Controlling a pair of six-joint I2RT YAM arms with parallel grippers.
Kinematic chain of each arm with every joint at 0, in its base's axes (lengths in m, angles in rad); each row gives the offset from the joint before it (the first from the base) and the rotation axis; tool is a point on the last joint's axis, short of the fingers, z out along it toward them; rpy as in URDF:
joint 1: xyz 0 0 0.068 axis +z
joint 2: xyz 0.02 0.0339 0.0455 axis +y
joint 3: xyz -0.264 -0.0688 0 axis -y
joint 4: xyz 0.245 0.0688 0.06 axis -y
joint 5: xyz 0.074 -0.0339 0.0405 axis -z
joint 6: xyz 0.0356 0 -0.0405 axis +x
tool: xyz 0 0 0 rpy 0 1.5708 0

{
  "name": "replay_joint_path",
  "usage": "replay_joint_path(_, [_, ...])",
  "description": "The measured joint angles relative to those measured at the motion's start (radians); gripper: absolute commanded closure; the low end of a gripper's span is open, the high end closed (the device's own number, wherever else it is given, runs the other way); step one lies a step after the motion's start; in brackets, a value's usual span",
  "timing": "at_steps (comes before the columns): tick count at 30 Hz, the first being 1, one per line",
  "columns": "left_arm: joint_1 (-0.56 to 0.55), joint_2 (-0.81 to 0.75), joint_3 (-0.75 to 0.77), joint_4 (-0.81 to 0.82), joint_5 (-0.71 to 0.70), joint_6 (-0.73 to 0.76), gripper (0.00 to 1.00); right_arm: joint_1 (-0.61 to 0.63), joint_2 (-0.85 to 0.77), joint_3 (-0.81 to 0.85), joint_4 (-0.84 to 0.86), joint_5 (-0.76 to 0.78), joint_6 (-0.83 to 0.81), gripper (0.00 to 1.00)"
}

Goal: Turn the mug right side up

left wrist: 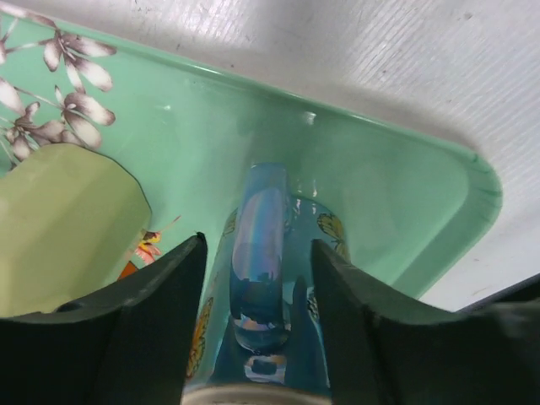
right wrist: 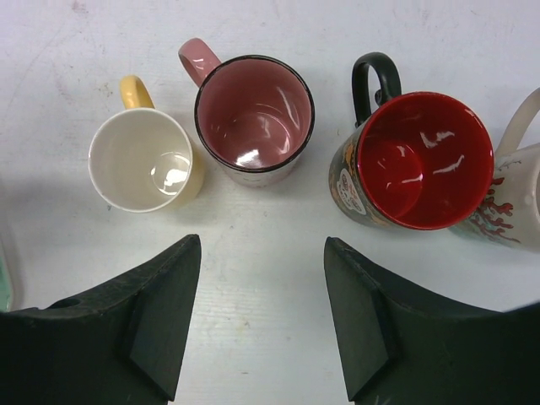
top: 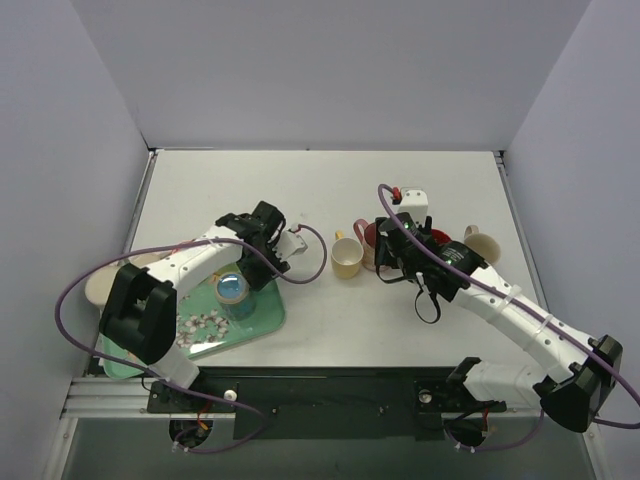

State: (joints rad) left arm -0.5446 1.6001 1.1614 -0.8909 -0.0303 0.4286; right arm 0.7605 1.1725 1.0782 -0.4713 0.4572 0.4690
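A glossy blue mug with butterfly prints (top: 232, 292) stands on a green flowered tray (top: 262, 322), its flat base facing up in the top view. In the left wrist view its handle (left wrist: 260, 245) lies between my left gripper's fingers (left wrist: 169, 295). My left gripper (left wrist: 257, 243) is open, its jaws on either side of the handle with gaps on both sides; it also shows in the top view (top: 252, 268). My right gripper (right wrist: 261, 242) is open and empty above bare table, just short of a row of upright mugs.
Upright on the table stand a yellow mug (right wrist: 139, 160), a pink mug (right wrist: 253, 114), a red-lined black mug (right wrist: 422, 160) and a white mug with red print (right wrist: 519, 194). A pale green object (left wrist: 59, 224) lies in the tray. The tray's rim (left wrist: 481, 198) is close by.
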Motion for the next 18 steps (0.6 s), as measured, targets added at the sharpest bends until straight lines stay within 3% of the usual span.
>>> replay_joint_path(1, [0.0,0.006,-0.005,0.004,-0.008,-0.002,0.58,-0.001,-0.007,0.0,0.0,0.0,0.0,0.44])
replay_joint_path(2, [0.0,0.01,-0.006,0.005,-0.014,-0.003,0.63,-0.001,-0.012,0.0,0.0,0.0,0.0,0.44])
replay_joint_path(3, [0.0,0.015,-0.006,0.008,-0.015,-0.001,0.8,-0.001,-0.018,0.0,0.0,0.0,0.0,0.44])
replay_joint_path(4, [0.0,0.018,-0.006,0.012,-0.017,-0.001,0.86,-0.001,-0.024,0.0,0.0,0.0,0.0,0.44])
replay_joint_path(5, [0.0,0.02,-0.006,0.013,-0.013,-0.011,1.0,-0.001,-0.028,-0.001,0.0,0.0,0.0,0.44])
replay_joint_path(12, [-0.002,0.009,0.0,-0.019,0.04,0.001,1.0,0.0,-0.049,-0.003,0.002,-0.031,-0.003,0.44])
replay_joint_path(15, [0.0,-0.029,0.033,-0.076,0.098,-0.014,1.0,0.014,-0.075,-0.005,0.018,-0.078,-0.016,0.32])
replay_joint_path(18, [0.008,-0.126,0.116,-0.124,0.172,-0.058,1.0,0.06,-0.123,-0.013,0.059,-0.133,-0.04,0.32])
